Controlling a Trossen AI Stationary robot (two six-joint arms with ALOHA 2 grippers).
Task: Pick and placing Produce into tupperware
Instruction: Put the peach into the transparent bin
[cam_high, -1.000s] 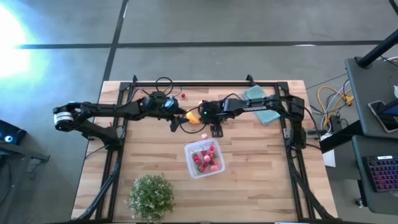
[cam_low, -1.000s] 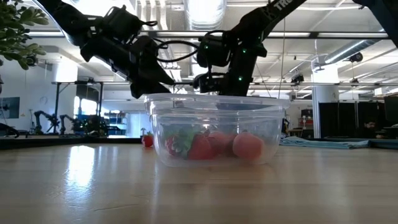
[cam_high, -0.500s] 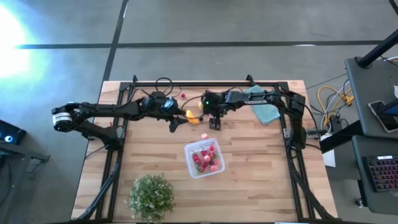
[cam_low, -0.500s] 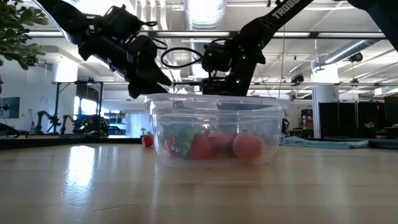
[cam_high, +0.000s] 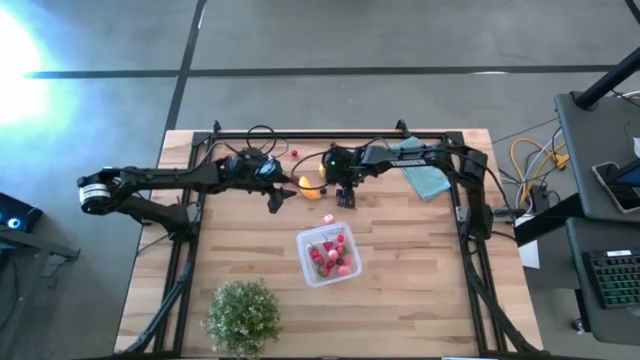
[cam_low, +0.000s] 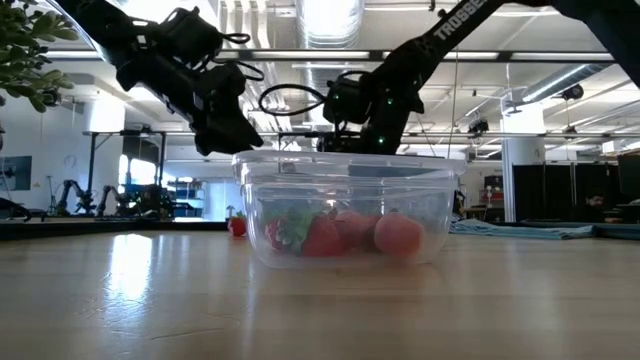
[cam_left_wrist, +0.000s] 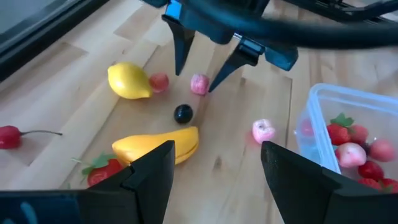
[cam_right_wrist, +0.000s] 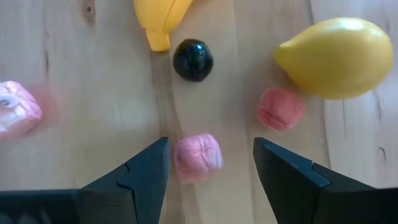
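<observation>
The right gripper, fingers apart, straddles a pink berry on the table beside the lemon. It looks light, probably soft; pinch its sides. The left gripper hovers open nearby.

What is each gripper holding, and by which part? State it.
Nothing. The right gripper is open, straddling a pink piece on the table; the left gripper is open and empty.

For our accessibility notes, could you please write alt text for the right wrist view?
The right tool hangs open above a pink berry lying between its two dark fingers on the wooden table. Beyond lie a black berry, a lemon, a banana tip and two more pink pieces.
</observation>
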